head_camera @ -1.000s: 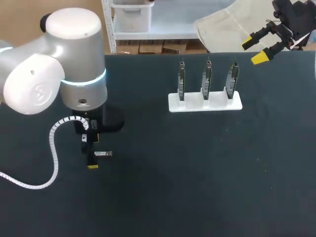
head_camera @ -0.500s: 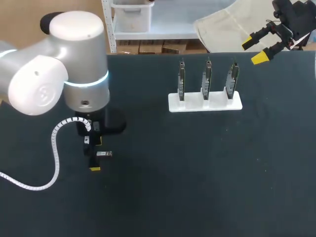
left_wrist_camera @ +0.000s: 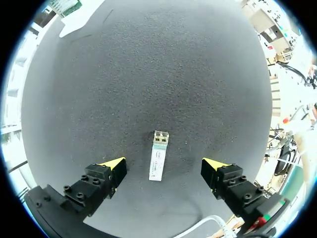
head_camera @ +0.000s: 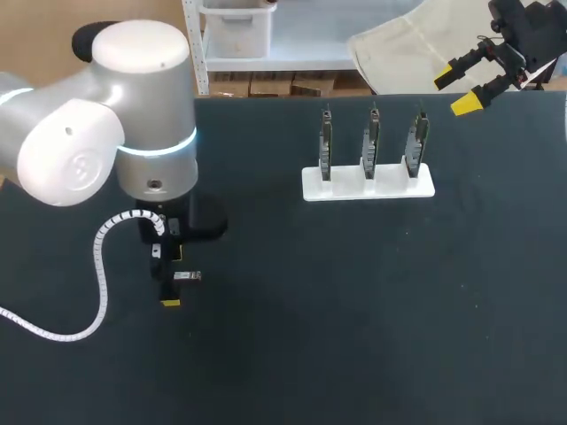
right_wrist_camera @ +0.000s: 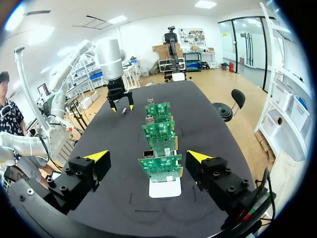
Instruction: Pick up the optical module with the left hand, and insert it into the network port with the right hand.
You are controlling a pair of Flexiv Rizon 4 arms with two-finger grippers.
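Left claw [left_wrist_camera: 164,163] wide, straddling optical module [left_wrist_camera: 158,154] untouched; right claw [right_wrist_camera: 148,155] wide.

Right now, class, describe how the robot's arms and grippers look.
Left arm: fat, rounded silver-white joints, a glowing pale-blue ring and a white coiled cable. Left gripper and right gripper: black bolted fingers with bright yellow wedge tips.

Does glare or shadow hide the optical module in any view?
Left wrist view: no; the optical module lies evenly lit on the matte table, between the open fingers of the left gripper. Head view: no; it shows plainly on the table. Right wrist view: too small to judge.
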